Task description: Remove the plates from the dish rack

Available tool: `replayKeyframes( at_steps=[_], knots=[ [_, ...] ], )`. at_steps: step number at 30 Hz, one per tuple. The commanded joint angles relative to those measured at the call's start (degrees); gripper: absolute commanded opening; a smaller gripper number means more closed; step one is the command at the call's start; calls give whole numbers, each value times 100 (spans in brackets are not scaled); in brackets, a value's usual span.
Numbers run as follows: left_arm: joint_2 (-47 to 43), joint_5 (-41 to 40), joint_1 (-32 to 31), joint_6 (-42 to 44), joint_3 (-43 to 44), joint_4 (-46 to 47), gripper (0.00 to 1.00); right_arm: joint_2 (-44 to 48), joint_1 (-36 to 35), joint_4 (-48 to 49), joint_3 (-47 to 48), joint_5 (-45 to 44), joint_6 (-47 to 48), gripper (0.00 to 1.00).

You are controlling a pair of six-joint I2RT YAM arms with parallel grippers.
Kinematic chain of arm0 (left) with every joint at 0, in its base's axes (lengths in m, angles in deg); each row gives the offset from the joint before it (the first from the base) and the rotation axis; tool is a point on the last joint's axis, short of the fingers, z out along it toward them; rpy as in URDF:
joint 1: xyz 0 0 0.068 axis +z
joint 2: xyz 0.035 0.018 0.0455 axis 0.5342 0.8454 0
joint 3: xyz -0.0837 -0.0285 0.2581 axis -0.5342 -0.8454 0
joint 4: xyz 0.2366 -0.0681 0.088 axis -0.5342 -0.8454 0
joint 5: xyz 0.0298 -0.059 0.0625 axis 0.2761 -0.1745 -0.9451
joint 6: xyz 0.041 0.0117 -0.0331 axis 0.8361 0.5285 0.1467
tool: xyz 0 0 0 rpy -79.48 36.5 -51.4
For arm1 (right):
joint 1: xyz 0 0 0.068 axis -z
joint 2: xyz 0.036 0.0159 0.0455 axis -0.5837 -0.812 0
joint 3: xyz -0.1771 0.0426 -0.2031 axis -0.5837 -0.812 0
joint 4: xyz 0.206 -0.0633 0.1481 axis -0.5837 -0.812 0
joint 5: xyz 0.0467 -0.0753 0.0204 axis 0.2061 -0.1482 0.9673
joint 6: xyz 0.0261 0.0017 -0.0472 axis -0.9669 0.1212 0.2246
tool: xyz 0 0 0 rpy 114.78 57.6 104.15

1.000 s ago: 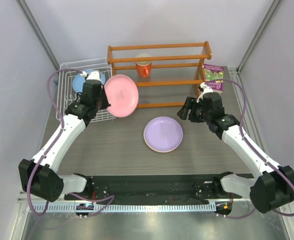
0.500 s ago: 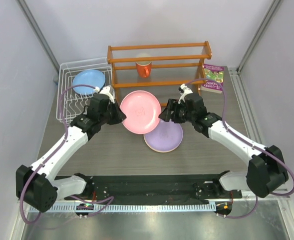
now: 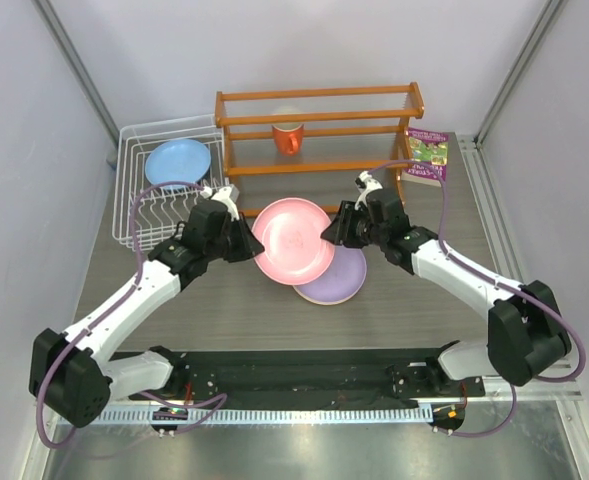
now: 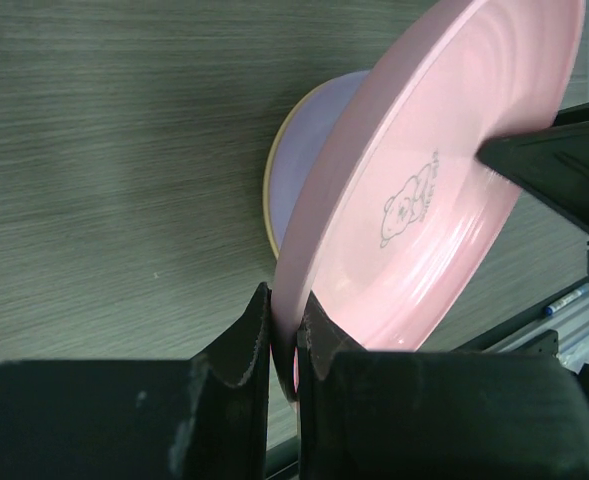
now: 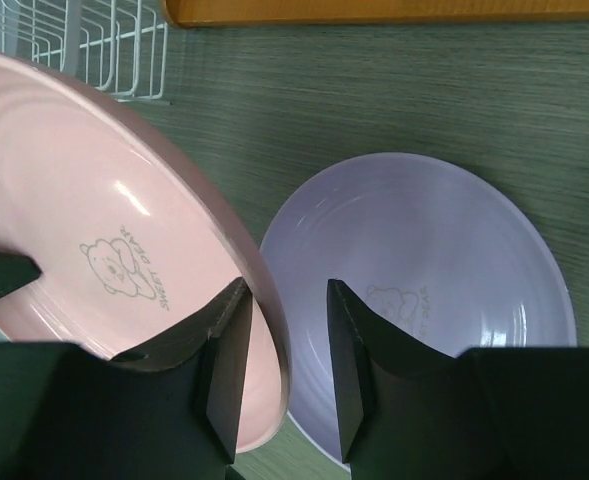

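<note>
Overhead, shows the pink plate (image 3: 294, 240) tilted over the lilac plate (image 3: 342, 283), pinched by the left gripper (image 3: 246, 243), with the right gripper (image 3: 332, 230) at the opposite rim and the light blue plate (image 3: 178, 162) upright in the dish rack (image 3: 132, 205). From the left wrist, shows fingers (image 4: 246, 335) clamped on the pink rim. From the right wrist, shows fingers (image 5: 226, 345) parted, straddling that rim.

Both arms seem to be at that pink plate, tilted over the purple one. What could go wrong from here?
1. The left gripper pinches the pink plate only at its rim. The tilted plate might slip or swivel and drop onto the lilac plate below.
2. The right gripper straddles the opposite rim with its jaws open. If the left lets go before the right closes, the plate would likely fall. If both hold it and pull apart, it could be wrenched loose.
</note>
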Motion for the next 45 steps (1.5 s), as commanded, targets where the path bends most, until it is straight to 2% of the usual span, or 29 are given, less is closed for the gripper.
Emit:
replayKeyframes(
  at_steps=[1,3,4,5,6,7,9,11,12,13,16,18,23,24,28,32,37,38,41,45],
  knots=[
    [-238,408,-23,-85,52,723,0,-5,-36,212,-115,95,-36,40],
    [-212,531,-23,-129,26,776,0,-5,-36,221,-141,121,-18,29],
    [-212,558,-23,-147,17,854,0,21,-36,212,-150,130,-9,15],
    [-195,584,-23,-155,0,890,3,30,-36,177,-150,130,8,8],
    [-194,576,-23,-173,-35,908,10,65,-36,159,-167,87,9,3],
    [-186,532,-23,-182,-53,925,25,109,-36,124,-185,-35,17,1],
    [-177,471,-23,-165,-97,908,42,275,-27,-77,-176,-282,26,1],
    [-194,278,-23,-147,-159,830,76,459,-27,-393,-168,-642,79,1],
    [-221,181,-23,-103,-168,794,84,495,-27,-508,-150,-756,122,1],
    [-238,-29,-23,-42,-185,742,99,557,-19,-622,-133,-879,140,1],
    [-317,-521,-15,169,-159,399,99,689,43,-1079,-124,-1179,184,1],
    [-379,-1154,-23,283,-89,84,99,750,87,-1361,-132,-1513,202,1],
    [-695,-2656,-23,678,139,-445,100,760,271,-1634,-247,-1628,158,1],
    [-713,-3198,-23,732,175,-489,100,760,306,-1643,-273,-1628,158,1],
    [-740,-4274,-6,1092,324,-647,100,611,438,-1651,-326,-1575,123,1],
    [-520,-4610,143,1338,535,-630,99,356,553,-1651,-308,-1364,184,1],
    [-212,-4146,644,1356,632,-367,100,66,588,-1651,-238,-1232,307,3],
    [-169,-4075,732,1347,658,-332,99,39,597,-1643,-221,-980,316,4],
    [77,-3750,1171,1374,816,-235,99,4,597,-1643,-194,-925,369,11],
    [490,-3450,1846,1497,1115,-59,99,39,614,-1643,-159,-959,448,48]
  ],
)
